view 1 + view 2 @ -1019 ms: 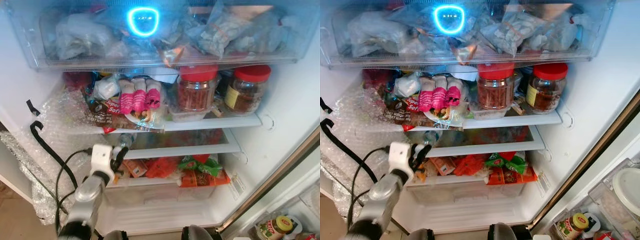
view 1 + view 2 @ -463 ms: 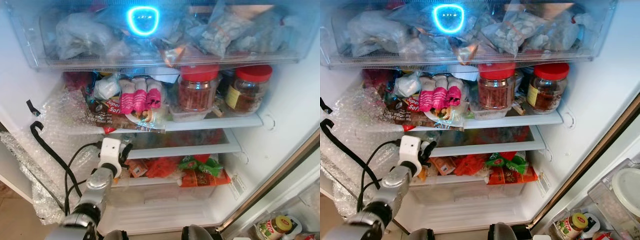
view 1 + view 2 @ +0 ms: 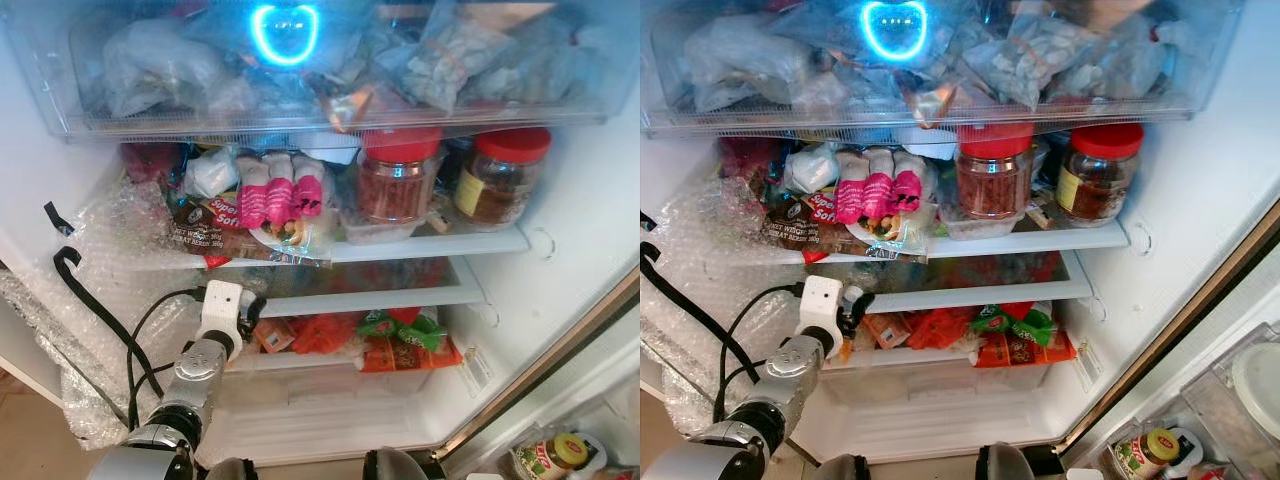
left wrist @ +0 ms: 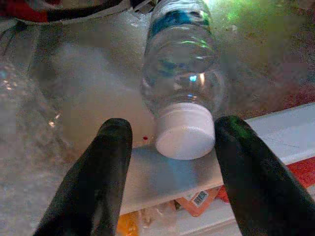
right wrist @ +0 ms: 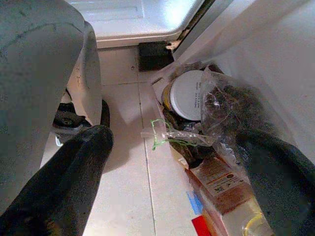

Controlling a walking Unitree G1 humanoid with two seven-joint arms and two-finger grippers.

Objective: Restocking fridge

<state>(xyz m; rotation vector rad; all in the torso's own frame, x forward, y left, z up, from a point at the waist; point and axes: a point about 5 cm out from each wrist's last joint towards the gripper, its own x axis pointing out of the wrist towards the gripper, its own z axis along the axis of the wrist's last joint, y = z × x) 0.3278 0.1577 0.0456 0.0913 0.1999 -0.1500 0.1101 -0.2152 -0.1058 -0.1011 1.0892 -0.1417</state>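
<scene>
A clear water bottle (image 4: pixel 179 83) with a white cap (image 4: pixel 184 132) lies on its side at the left end of the fridge's middle glass shelf (image 3: pixel 380 298), cap toward me. My left gripper (image 4: pixel 172 135) is open at that shelf's front edge, one black finger on each side of the cap and apart from it. In the eye views the left gripper (image 3: pixel 250 306) sits just under the bread bag (image 3: pixel 205 228). My right gripper (image 5: pixel 182 142) hangs low by the fridge door, open and holding nothing.
The top shelf carries two red-lidded jars (image 3: pixel 398 175) (image 3: pixel 498 172) and pink packets (image 3: pixel 280 190). Bubble wrap (image 3: pixel 110 250) and a black cable (image 3: pixel 95 305) line the left wall. Red and green packets (image 3: pixel 400 340) lie on the lower shelf. Jars sit in the door bin (image 3: pixel 560 450).
My left gripper has moved up and to the right, closer to the middle shelf's edge and the bottle. The camera has tilted slightly.
</scene>
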